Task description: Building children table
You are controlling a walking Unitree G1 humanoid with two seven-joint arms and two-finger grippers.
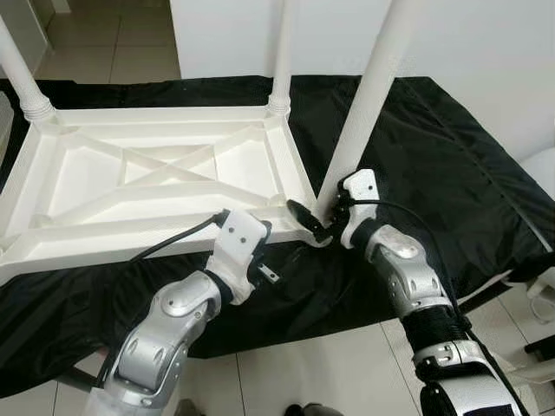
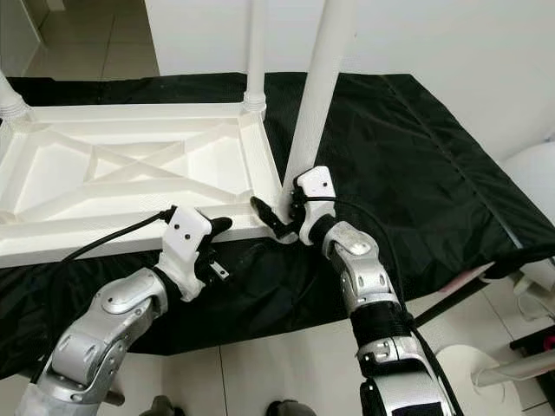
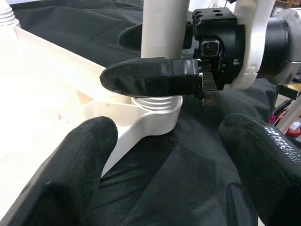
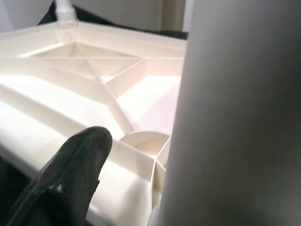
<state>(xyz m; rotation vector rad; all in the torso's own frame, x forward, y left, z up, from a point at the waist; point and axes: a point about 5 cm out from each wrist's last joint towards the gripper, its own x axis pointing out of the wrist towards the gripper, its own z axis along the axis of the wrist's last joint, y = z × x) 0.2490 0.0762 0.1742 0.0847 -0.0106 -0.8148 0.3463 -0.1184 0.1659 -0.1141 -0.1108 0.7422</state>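
3 legs stand on the upturned white tabletop (image 1: 165, 173) in the eye views, and the right gripper (image 1: 319, 217) stands open around the near-right leg (image 1: 368, 104) low at its corner socket, while the left gripper (image 1: 260, 251) hovers just beside that corner over the black cloth (image 1: 434, 156). Left wrist view: left fingers (image 3: 56, 179) spread, empty, threads showing at the socket (image 3: 155, 106) — a tilted leg could, I judge, cross-thread. Right wrist view: a white leg fills the right half; the table's near edge is close.

an upturned white tabletop (image 1: 156, 173) lies on a black-covered surface (image 1: 434, 156).
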